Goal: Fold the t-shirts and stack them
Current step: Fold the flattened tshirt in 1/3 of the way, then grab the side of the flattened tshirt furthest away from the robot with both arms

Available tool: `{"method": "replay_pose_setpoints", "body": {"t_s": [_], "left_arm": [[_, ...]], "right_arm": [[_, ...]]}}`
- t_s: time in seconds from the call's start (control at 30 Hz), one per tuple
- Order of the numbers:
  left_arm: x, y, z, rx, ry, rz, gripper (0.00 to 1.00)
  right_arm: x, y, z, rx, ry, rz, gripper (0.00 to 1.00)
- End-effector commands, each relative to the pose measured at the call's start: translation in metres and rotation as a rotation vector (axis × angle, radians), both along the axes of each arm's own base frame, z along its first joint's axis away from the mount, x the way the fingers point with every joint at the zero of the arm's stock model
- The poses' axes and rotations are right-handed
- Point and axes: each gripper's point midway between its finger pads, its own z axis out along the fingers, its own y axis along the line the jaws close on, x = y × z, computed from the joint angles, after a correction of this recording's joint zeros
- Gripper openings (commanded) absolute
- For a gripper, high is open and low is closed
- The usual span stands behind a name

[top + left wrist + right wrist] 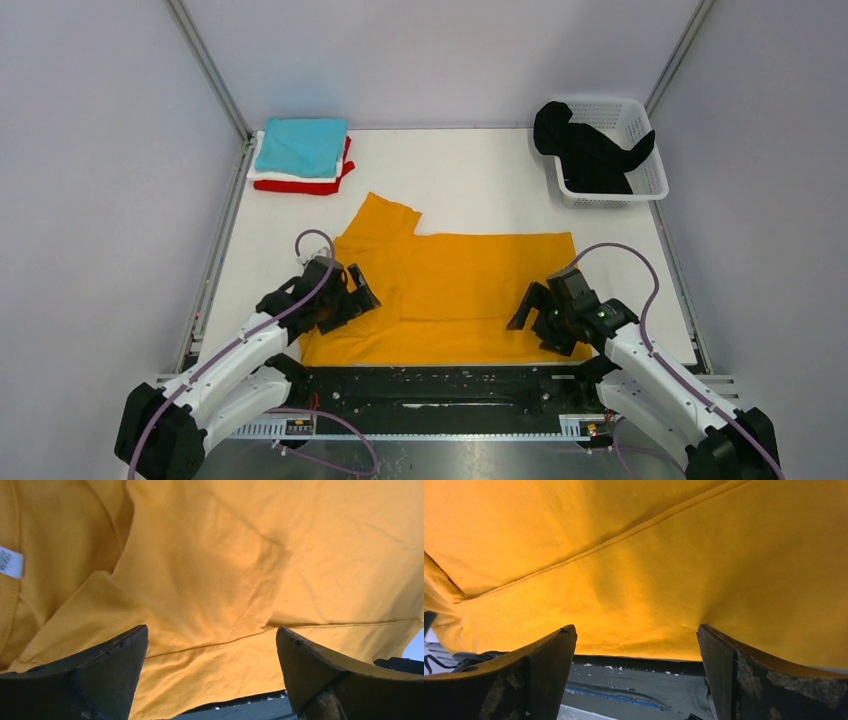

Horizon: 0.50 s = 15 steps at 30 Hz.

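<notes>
A mustard-orange t-shirt (450, 290) lies spread on the white table, partly folded, one sleeve pointing to the far left. It fills the left wrist view (210, 565) and the right wrist view (639, 555). My left gripper (350, 300) is open and empty above the shirt's near left part. My right gripper (540, 318) is open and empty above the shirt's near right edge. A stack of folded teal (300, 145), white (262, 172) and red (300, 186) t-shirts sits at the far left. A black t-shirt (585, 150) hangs in the basket.
A white lattice basket (645, 185) stands at the far right. A black rail (450, 385) runs along the table's near edge, seen under the shirt's hem in both wrist views. Grey walls enclose the table on three sides.
</notes>
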Motion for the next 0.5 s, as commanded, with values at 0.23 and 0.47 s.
{"method": "replay_pose_setpoints", "body": {"t_s": [0.23,0.47], "left_arm": [[0.111,0.012,0.116,0.2,-0.295,0.075,0.99],[0.215,0.019,0.109,0.315,-0.188,0.108,0.99]], "right_arm": [[0.083,-0.028,0.091,-0.193,-0.388,-0.096,0.99],[0.099,-0.03,0.093,-0.253,-0.423,-0.059,0.99]]}}
